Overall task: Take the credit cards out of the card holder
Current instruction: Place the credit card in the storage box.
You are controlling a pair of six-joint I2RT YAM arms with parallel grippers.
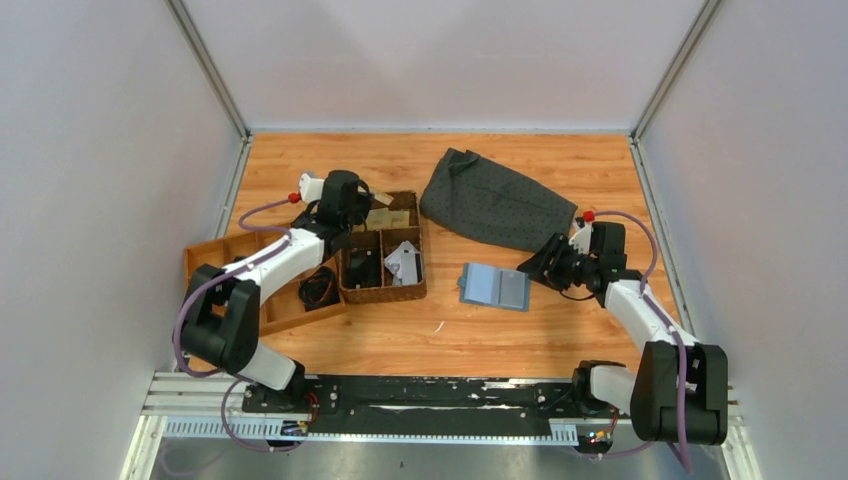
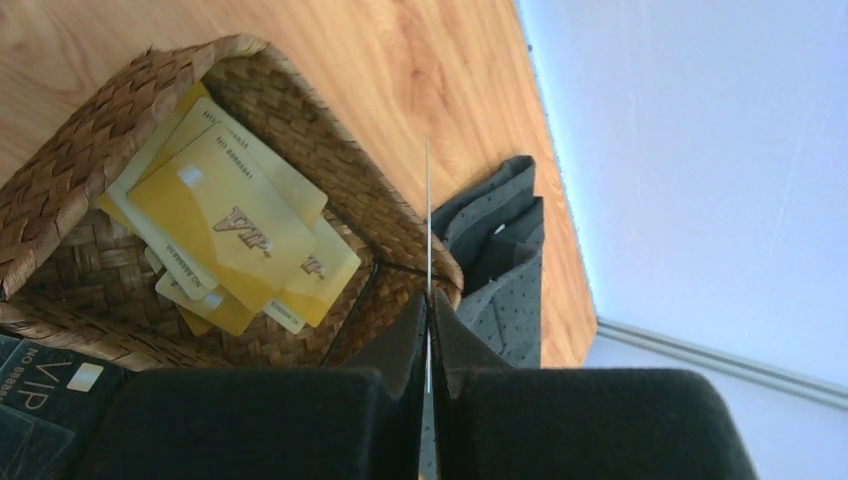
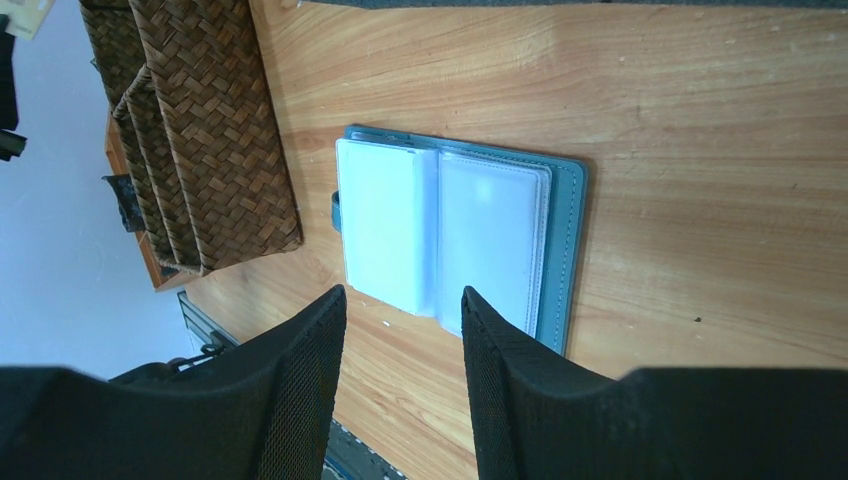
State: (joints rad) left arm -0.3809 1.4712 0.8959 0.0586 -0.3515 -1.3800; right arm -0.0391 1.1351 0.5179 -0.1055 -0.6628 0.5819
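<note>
The blue card holder (image 1: pixel 495 287) lies open on the wooden table, its pale inner panels facing up (image 3: pixel 460 235). My right gripper (image 1: pixel 535 265) hovers just right of it, open with nothing between its fingers (image 3: pixel 403 295). My left gripper (image 1: pixel 376 214) hangs above the far compartment of the woven basket (image 1: pixel 383 296). It is shut (image 2: pixel 428 300) on a thin credit card seen edge-on (image 2: pixel 428 200). Several yellow credit cards (image 2: pixel 235 230) lie in that compartment below.
A dark grey dotted cloth (image 1: pixel 495 200) lies at the back, beside the basket's far corner (image 2: pixel 500 260). A wooden tray (image 1: pixel 215 255) with a black cable (image 1: pixel 318 288) sits left of the basket. A dark VIP card (image 2: pixel 40 390) lies in a neighbouring compartment.
</note>
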